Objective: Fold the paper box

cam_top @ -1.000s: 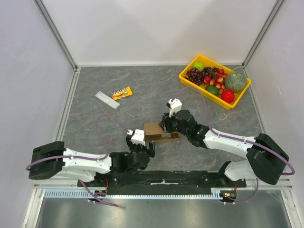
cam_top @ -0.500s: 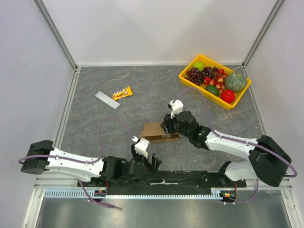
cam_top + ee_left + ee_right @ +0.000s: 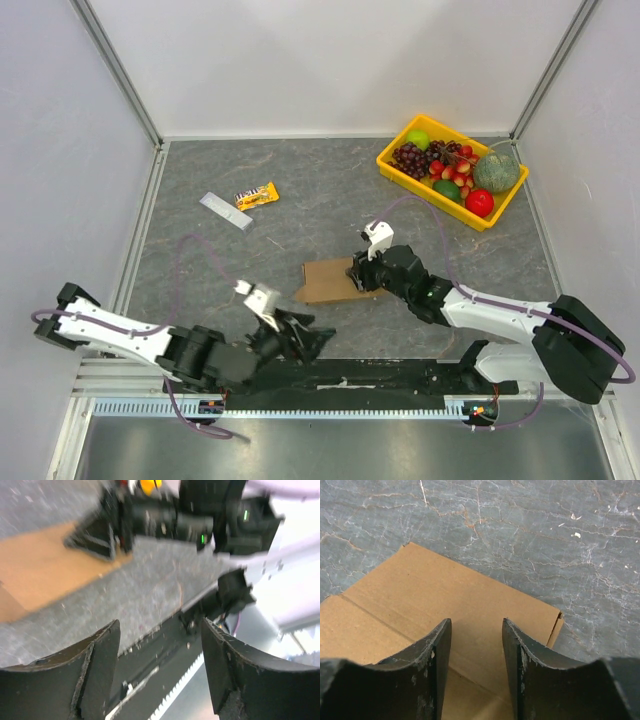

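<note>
Flat brown cardboard box at frame centre on grey worktop. Right pincer half-spread over it; left pincer wide, empty.

A fruit tray was seen well beyond the right gripper; a snack bar and packet, well beyond the left gripper.

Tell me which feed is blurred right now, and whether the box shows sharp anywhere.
Left wrist: smeared throughout, the paper box only a soft tan patch. Right wrist: crisp, box creases clear. Top external: sharp except for the blurred left arm, evenly lit, no glare.
</note>
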Robot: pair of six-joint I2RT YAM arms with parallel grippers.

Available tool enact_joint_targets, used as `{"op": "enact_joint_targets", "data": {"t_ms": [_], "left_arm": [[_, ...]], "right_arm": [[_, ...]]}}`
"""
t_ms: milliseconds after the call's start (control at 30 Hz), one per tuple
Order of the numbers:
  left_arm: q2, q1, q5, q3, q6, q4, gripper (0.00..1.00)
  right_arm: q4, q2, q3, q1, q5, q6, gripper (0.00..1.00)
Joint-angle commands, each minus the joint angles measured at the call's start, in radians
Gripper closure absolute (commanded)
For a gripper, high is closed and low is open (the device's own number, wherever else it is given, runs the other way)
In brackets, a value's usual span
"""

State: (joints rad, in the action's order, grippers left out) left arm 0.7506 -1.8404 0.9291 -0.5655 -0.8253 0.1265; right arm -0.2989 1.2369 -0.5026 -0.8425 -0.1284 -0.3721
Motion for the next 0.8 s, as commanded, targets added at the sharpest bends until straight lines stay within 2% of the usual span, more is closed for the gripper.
{"op": "enact_joint_targets", "data": {"t_ms": [0, 133, 300, 500, 600, 767], "left_arm": [[-0.152, 0.032, 0.279, 0.027, 0.167, -0.036, 0.33], [-0.258, 0.093, 0.324, 0.018, 0.159, 0.08, 0.39], [-0.319, 0.139, 0.261, 0.064, 0.152, 0.11, 0.41], [-0.174, 0.207, 0.143, 0.03, 0.117, 0.125, 0.46], [-0.062, 0.3, 0.048, 0.0, 0.132, 0.104, 0.49], [0.01, 0.49, -0.169, 0.022, 0.189, -0.025, 0.55]], "right_arm": [[-0.039, -0.019, 0.021, -0.003, 0.013, 0.016, 0.48], [-0.042, -0.016, 0.032, -0.003, 0.021, 0.019, 0.48], [-0.025, 0.013, 0.019, -0.003, 0.038, 0.039, 0.47], [-0.008, 0.052, 0.019, -0.004, 0.033, 0.088, 0.47], [0.003, 0.055, 0.022, -0.004, 0.033, 0.101, 0.46], [0.052, 0.026, -0.007, -0.004, 0.004, 0.108, 0.46]]}}
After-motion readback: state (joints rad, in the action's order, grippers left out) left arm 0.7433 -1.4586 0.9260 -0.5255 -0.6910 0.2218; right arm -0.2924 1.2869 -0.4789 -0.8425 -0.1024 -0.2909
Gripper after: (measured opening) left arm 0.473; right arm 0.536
